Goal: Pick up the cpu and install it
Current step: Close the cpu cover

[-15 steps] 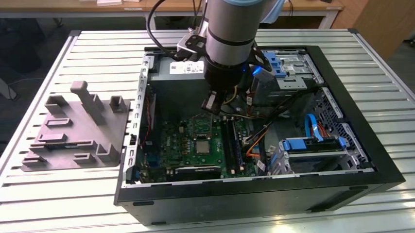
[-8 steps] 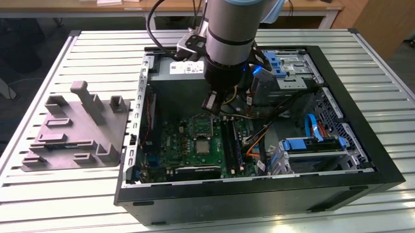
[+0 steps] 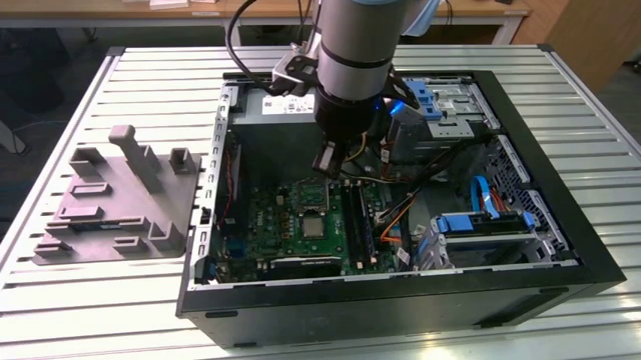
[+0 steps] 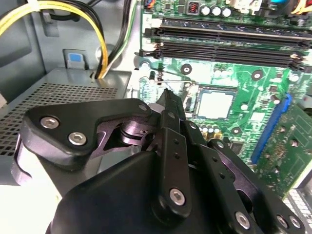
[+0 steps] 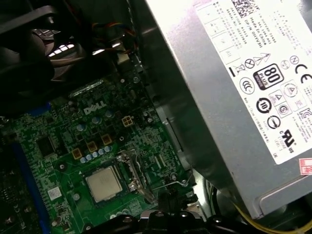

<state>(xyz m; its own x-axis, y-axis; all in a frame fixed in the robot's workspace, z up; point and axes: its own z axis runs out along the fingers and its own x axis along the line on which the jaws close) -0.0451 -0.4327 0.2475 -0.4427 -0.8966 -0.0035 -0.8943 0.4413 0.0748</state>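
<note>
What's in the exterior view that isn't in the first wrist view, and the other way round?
Exterior view: the robot arm, the grey plastic rack beside the computer case, and the slatted table. First wrist view: little gold squares on the board. Both: the green board with the silver chip lying in its socket, and the grey box with a white label.

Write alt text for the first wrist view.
The cpu, a pale silver square, lies in its socket on the green motherboard. A grey metal box with a white label rises beside the board.
</note>
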